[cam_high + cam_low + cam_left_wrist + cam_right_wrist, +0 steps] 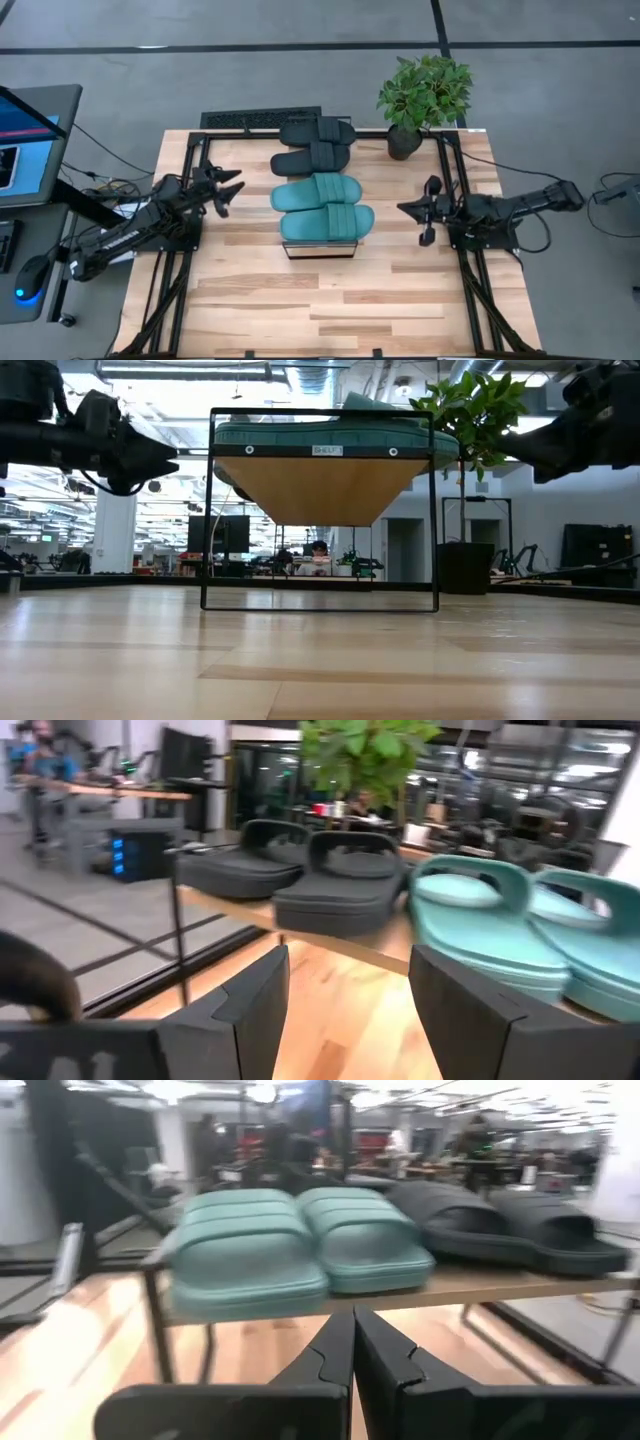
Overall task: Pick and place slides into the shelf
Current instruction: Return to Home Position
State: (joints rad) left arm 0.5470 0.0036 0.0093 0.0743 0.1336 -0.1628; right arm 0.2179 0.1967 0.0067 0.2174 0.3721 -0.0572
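A wide light-wood plank tabletop [350, 300] carries everything. At its middle, running toward the far edge, stands the shelf [320, 247] — a long light-wood board with a pale edge, raised above the tabletop on a thin black frame. All four ribbed-strap rubber slides lie on it in a row, side by side. The two teal-green slides [325, 222] are at the near end, touching each other, and the two black slides [312, 157] are at the far end, just beyond them. A leafy green potted plant [422, 95] sits at the far right corner of the tabletop. The left gripper [230, 193] hangs left of the shelf, about level with where the black pair meets the teal pair, and clear of both. Its fingers [255, 1010] are half open with nothing between them. The right gripper [405, 208] hangs right of the shelf beside the teal pair, apart from it — its fingers [335, 1355] are pressed together and empty.
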